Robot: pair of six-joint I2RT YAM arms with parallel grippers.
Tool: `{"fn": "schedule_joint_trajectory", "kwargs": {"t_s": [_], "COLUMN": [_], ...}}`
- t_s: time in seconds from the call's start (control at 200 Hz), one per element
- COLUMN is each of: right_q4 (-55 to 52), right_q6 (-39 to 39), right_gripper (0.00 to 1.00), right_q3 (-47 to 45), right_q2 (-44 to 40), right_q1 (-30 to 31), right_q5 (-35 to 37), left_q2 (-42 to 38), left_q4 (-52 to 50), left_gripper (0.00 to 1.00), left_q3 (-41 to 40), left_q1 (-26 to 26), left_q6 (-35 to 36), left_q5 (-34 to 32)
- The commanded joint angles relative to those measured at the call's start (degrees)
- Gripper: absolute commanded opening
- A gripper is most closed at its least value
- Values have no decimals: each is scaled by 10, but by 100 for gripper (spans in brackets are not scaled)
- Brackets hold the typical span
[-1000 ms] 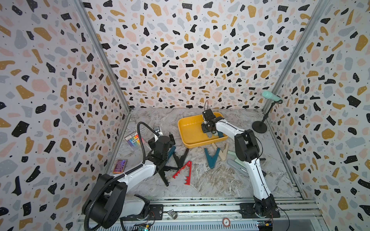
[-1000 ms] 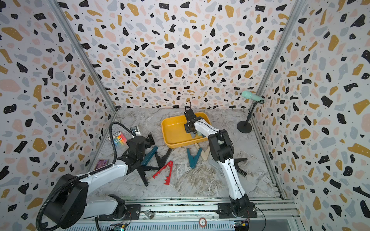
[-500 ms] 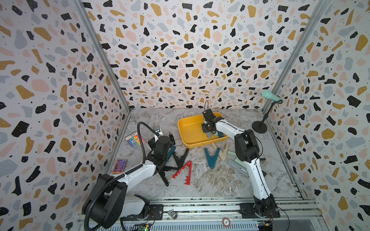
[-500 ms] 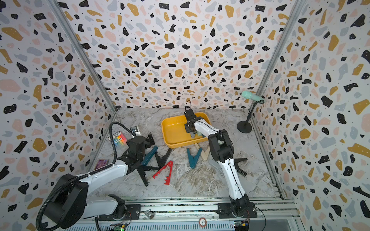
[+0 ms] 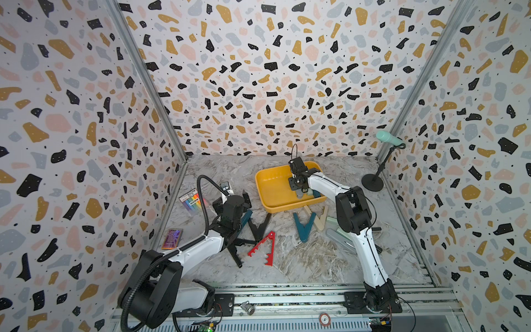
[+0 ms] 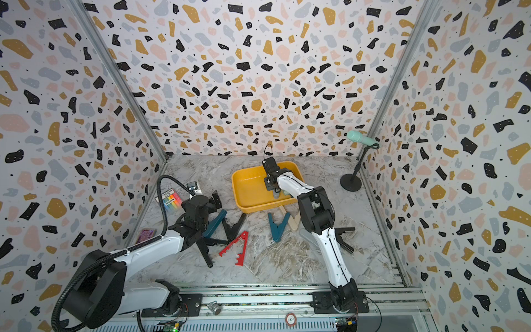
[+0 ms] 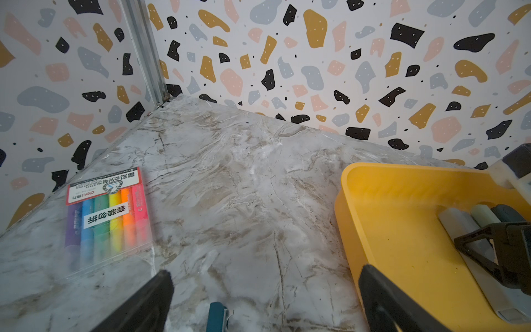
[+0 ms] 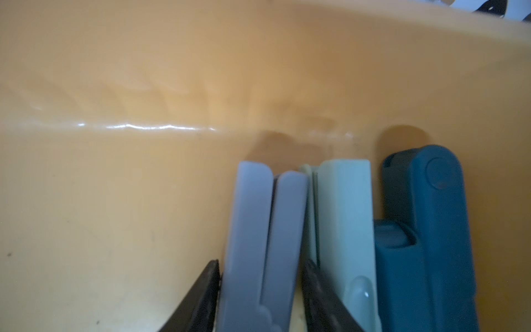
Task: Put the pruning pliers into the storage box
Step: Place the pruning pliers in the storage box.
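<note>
Though most of the V-shaped pruning pliers lie out on the marble-patterned bench [image 5: 301, 264], three rest inside the shallow mustard-yellow plastic storage box [image 5: 273, 186]. They are a grey pair [image 8: 258, 230], a mint-green pair [image 8: 342, 215] and a dark teal pair [image 8: 431, 230]. Their arms are closed together and they lie side by side, touching, at the corner of the box nearest the right arm.

The right end effector [image 8: 260, 276] reaches down into the box, partly closed. Its black fingers [image 8: 207, 287] press against either flank of the grey pair, which rests on the box floor.

The left end effector [image 7: 264, 299] hovers spread wide with nothing held, well above the bench just beside the box. The tip of a second teal pair [image 7: 217, 319] shows beneath it.

Outside the box, in both top views, a black pair [image 5: 260, 227] and a notched red pair [image 5: 263, 244] lie near the left arm. A third teal pair [image 5: 301, 230] and a beige pair [image 5: 319, 218] lie just before the box's near wall. A flat rainbow-striped marker packet [image 7: 106, 212] and a small purple card [image 5: 171, 238] lie along the left wall.
</note>
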Motion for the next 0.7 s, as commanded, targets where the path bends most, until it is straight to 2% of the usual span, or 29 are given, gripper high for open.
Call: {"fn": "schedule_joint_trajectory", "kwargs": {"t_s": [0.0, 0.551, 0.696], "right_q4": [-9, -15, -10], "right_q6": [-11, -6, 13], "right_gripper": [49, 49, 61], "right_q3": [-3, -2, -8], "right_q2": [-48, -57, -80], "right_q1": [-1, -9, -8], "right_q5": [24, 24, 13], "left_q2": [-10, -12, -12], "left_q4": [8, 9, 8], "left_gripper": [99, 99, 100], "left_q3": [7, 8, 8], "left_q1": [-1, -1, -1], "left_q6": [8, 8, 8], "left_q5": [-6, -5, -7]}}
